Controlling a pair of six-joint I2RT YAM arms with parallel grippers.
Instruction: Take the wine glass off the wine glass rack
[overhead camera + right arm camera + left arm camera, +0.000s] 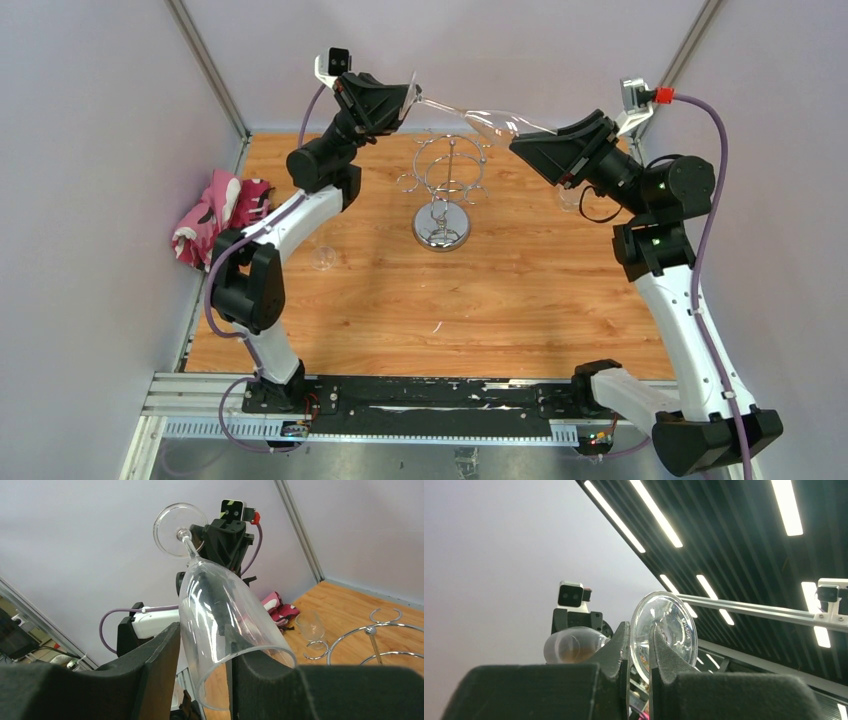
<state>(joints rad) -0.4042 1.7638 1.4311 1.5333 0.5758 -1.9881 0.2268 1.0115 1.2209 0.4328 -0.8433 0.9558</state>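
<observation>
Top external — shows the wine glass (490, 122) already off the wine glass rack (447, 180), lying near level in the air above and behind the rack, bridged between left gripper (405, 100) and right gripper (525, 140). Reads as a handover.

Left wrist — pinched tight on the round foot (669, 625); reared high, up-left of the rack.

Right wrist — fingers (155, 665) flanking the bowl (220, 605), angled up from the rack's right; cannot tell whether pressing. Next calls for a sure bowl hold before freeing the foot.

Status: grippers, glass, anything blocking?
Left gripper shut on the wine glass at its foot. Right gripper straddling the bowl, grip unconfirmed. Glass off the wine glass rack, held sideways in the air above it. No obstruction seen.
</observation>
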